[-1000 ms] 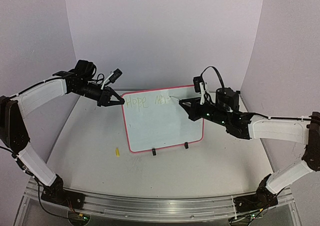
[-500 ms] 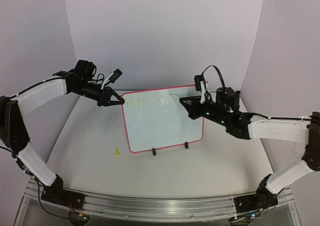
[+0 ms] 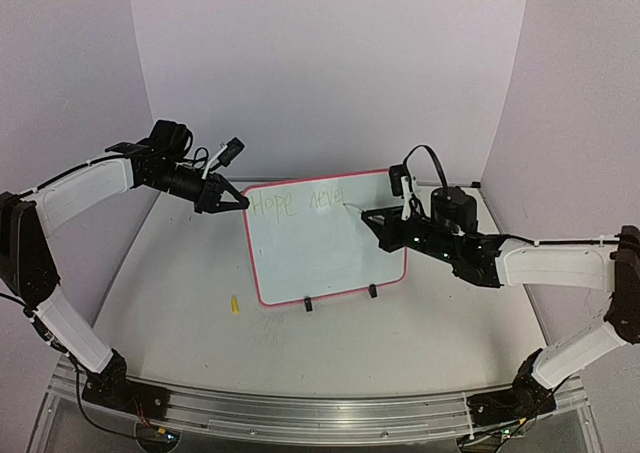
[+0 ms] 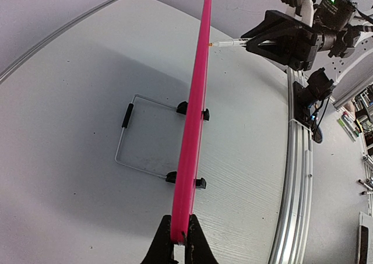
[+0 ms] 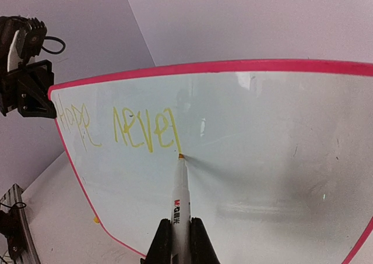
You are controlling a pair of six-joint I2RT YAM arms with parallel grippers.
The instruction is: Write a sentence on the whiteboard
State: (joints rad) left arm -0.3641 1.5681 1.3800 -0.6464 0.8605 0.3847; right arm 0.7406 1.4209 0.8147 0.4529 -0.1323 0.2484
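Whiteboard [image 3: 325, 253] w/ sentence [image 5: 125, 127]: my L tool [image 4: 179, 236] pinches frame edge, R tool [image 5: 179, 233] pinches marker [image 5: 180, 188]; pressing too hard may tilt board, skewing strokes.

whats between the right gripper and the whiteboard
A white marker. The right gripper is shut on it, and its yellow tip meets the whiteboard at the end of the sentence. The right wrist view shows this best.
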